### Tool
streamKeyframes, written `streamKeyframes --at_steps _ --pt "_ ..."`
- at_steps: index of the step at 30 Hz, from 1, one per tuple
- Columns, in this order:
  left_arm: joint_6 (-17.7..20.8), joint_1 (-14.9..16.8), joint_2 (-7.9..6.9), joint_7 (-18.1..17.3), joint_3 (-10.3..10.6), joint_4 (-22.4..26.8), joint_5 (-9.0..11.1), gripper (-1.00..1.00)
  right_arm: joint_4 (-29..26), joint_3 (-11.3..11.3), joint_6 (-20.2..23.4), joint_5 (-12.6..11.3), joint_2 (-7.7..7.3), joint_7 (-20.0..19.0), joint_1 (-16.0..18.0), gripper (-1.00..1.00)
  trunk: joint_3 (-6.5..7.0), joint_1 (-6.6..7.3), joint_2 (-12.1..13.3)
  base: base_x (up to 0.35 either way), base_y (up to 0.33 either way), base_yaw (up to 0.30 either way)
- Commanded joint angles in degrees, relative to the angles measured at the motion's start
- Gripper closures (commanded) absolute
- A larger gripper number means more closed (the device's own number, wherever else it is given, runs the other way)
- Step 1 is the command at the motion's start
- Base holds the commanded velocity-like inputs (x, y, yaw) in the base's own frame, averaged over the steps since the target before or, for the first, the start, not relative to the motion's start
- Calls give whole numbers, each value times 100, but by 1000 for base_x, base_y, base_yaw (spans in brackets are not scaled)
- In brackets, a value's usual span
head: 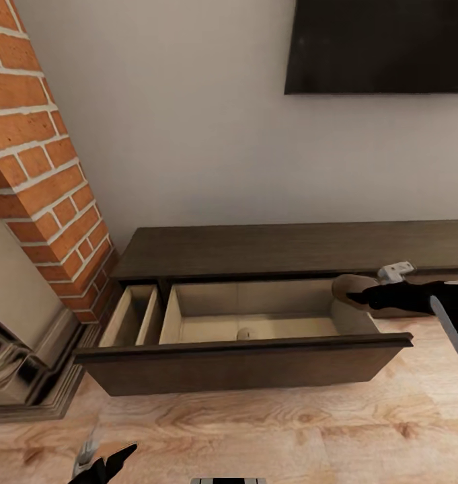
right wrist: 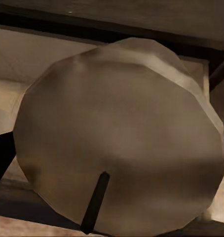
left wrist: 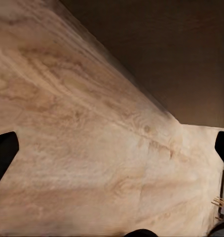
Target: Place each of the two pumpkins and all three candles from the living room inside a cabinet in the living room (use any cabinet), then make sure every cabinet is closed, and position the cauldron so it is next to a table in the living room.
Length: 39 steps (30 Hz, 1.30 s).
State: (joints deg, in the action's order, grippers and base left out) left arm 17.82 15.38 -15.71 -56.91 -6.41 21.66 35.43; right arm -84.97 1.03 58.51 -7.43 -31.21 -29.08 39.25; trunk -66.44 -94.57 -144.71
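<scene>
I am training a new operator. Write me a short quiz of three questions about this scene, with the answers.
1. True or false: the wide drawer of the cabinet is shut.
2. What is between the fingers of the right gripper? A) an orange pumpkin B) a pale candle with a dark wick C) a black cauldron
3. Fill in: the left gripper is open and hangs above the wooden ____.

Key: 1. False, it is pulled out and its beige inside shows. 2. B. 3. floor.
</scene>
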Motion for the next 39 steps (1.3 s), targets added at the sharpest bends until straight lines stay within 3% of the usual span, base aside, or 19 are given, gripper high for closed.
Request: streamKeyframes --at_steps 1,4,8,12,14,16,22,23,26,29,35,39 --pt "-155 1 1 64 -5 -242 6 -100 189 182 70 -44 82 74 205 100 -5 1 -2 24 19 0" --pt "-479 1 9 271 0 -526 -76 -100 772 560 89 -34 140 88 680 100 -5 1 -2 13 10 0" --pt "-616 0 41 490 -1 -653 -220 -100 1528 1001 95 -24 196 17 1336 100 -5 1 -2 4 3 0" --pt "-660 0 136 732 -1 -687 -289 -100 1970 1499 103 -16 322 -33 1754 100 -5 1 -2 1 1 0" --pt "-671 0 170 925 -1 -693 -309 -100 2205 1743 110 -14 434 -43 1922 100 -5 1 -2 0 0 0" --pt "-680 0 234 1294 8 -697 -334 -100 2869 2207 115 -11 699 -58 2292 100 -5 1 -2 0 0 0" --pt "-689 0 264 1460 46 -698 -342 -100 3708 2864 132 -9 1066 -334 2700 100 -5 1 -2 0 0 0" --pt "-691 0 268 1476 53 -699 -343 -100 3954 2994 135 3 1247 -394 2770 100 -5 1 -2 0 0 0" --pt "-699 0 270 1491 53 -699 -343 -100 4337 3101 131 126 1492 -427 2856 100 -5 1 -2 0 0 0" --pt "-787 0 270 1498 52 -699 -340 -100 4576 3148 123 365 1632 -451 2895 100 -5 1 -2 81 0 0" --pt "-935 0 283 1605 58 -699 -337 -100 4820 3174 103 531 1685 -598 2913 100 -5 1 -2 214 0 0" --pt "-952 0 388 1646 112 -699 -341 -100 4867 3258 83 549 1670 -753 2920 100 -5 1 -2 48 -1 0"
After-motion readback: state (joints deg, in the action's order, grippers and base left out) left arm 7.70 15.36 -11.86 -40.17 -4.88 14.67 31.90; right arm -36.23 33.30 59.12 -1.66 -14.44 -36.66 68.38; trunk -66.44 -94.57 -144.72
